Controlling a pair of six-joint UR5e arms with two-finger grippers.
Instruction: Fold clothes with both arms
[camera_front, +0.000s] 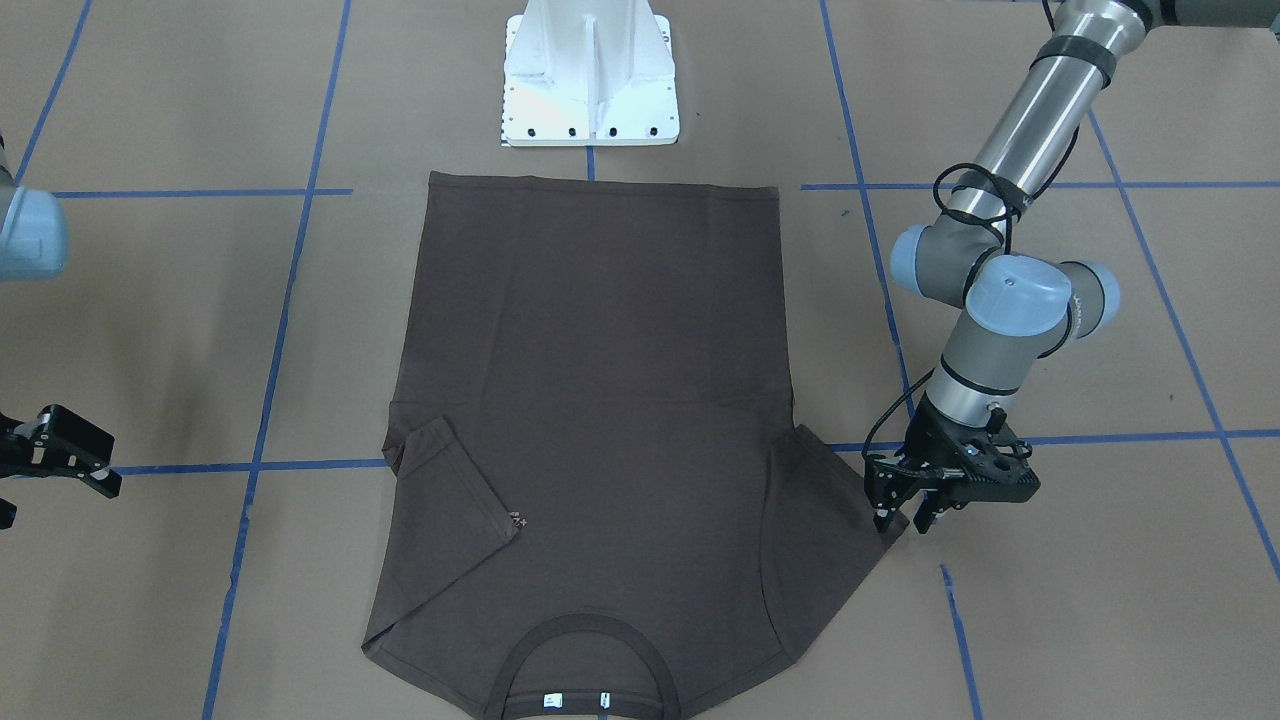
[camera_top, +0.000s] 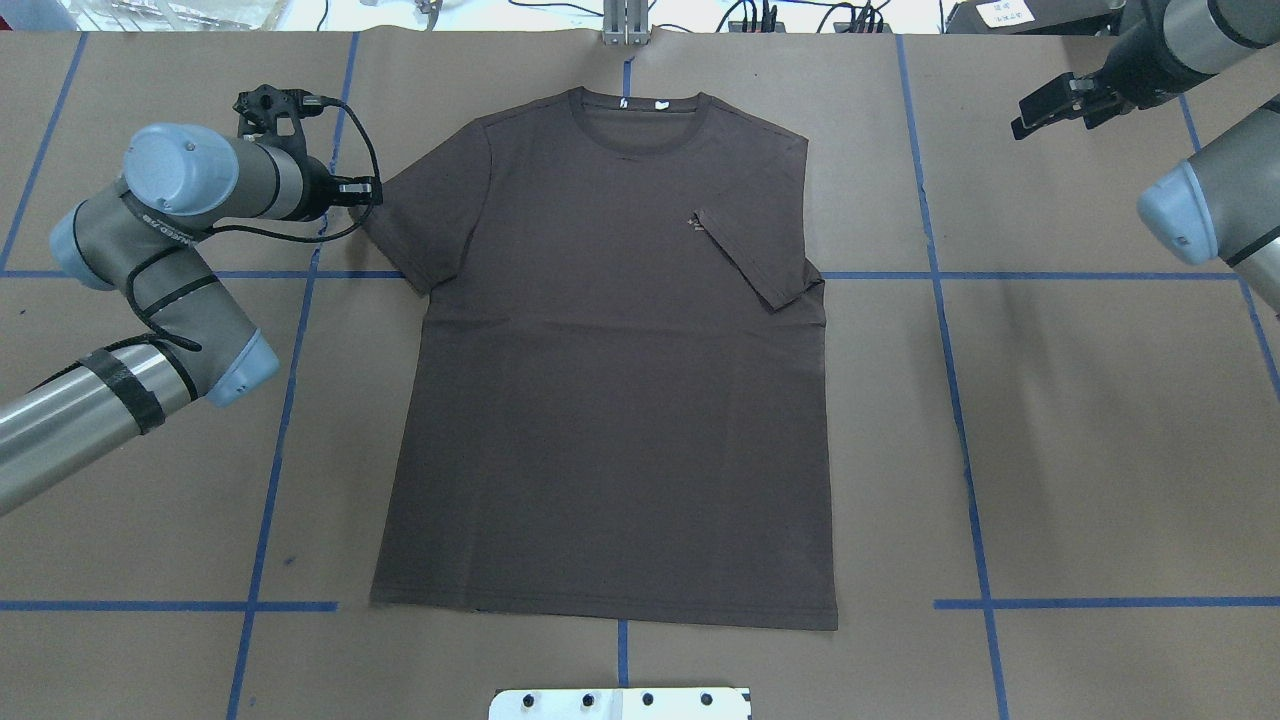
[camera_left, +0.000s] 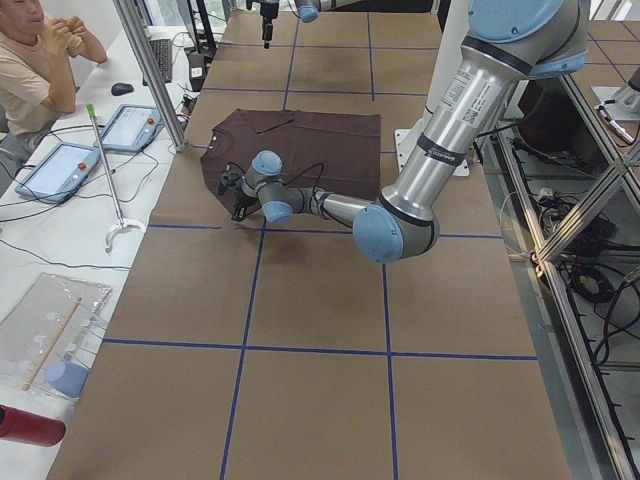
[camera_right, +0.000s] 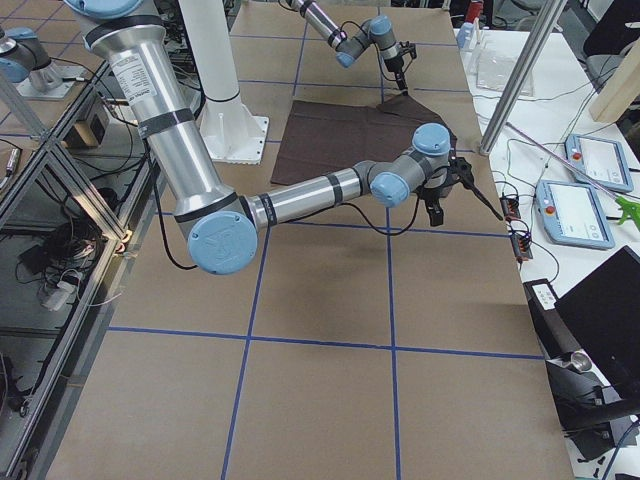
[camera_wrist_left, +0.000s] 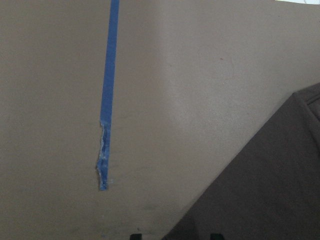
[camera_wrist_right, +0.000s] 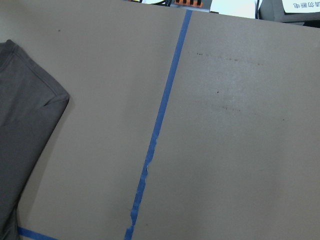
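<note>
The dark brown-grey short-sleeved cotton T-shirt (camera_front: 600, 400) lay flat, one sleeve tip between the parted jaws of the black two-finger left gripper (camera_front: 900, 522) (nothing pinched yet). Next, I reckoned: close, lift, fold inward. The right gripper (camera_top: 1022, 122) hung well clear, jaws wide open.

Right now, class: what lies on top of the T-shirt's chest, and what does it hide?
One sleeve, folded inward, lies flat on the T-shirt. Beside its edge the pale logo peeks out; whatever lies underneath is covered.
</note>
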